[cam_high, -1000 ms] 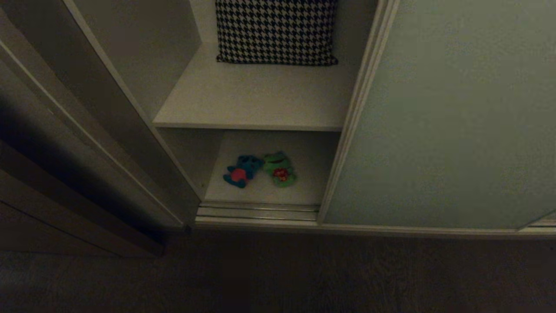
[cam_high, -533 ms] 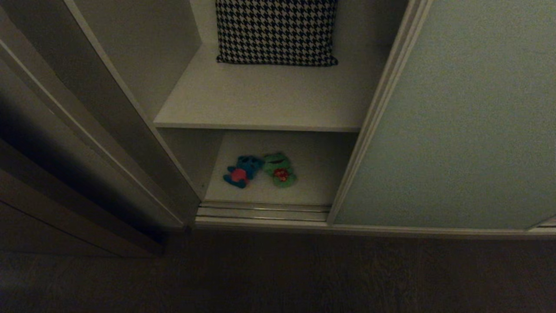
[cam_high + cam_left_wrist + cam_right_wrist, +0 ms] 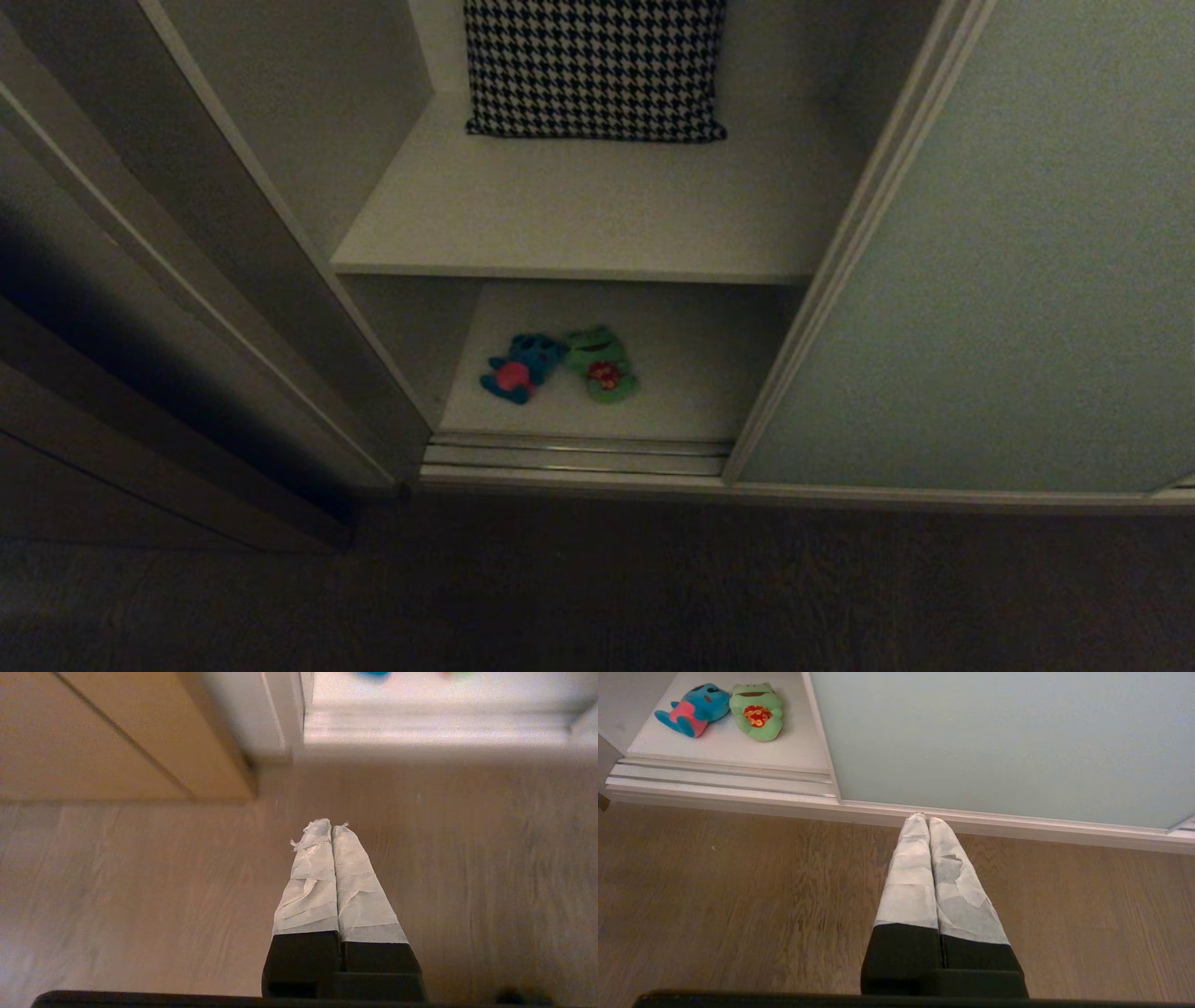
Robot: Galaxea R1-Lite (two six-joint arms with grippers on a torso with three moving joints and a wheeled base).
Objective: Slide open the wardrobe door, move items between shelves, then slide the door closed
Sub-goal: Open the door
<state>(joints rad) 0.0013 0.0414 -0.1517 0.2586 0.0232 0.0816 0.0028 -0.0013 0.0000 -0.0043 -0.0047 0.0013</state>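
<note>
Door (image 3: 1008, 261) is slid partway open. Both toys, blue (image 3: 691, 710) & frog (image 3: 756, 710), lie touching on the bottom shelf (image 3: 738, 749), ahead of the left claw. Left claw (image 3: 325, 826) and right both pinched closed, empty, over the floor. Toys look soft, light, squishy imo; grab across the belly.

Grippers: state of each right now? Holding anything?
Left gripper: shut, empty, above the wood floor.
Right gripper: shut, empty, tips near the sliding wardrobe door.
</note>
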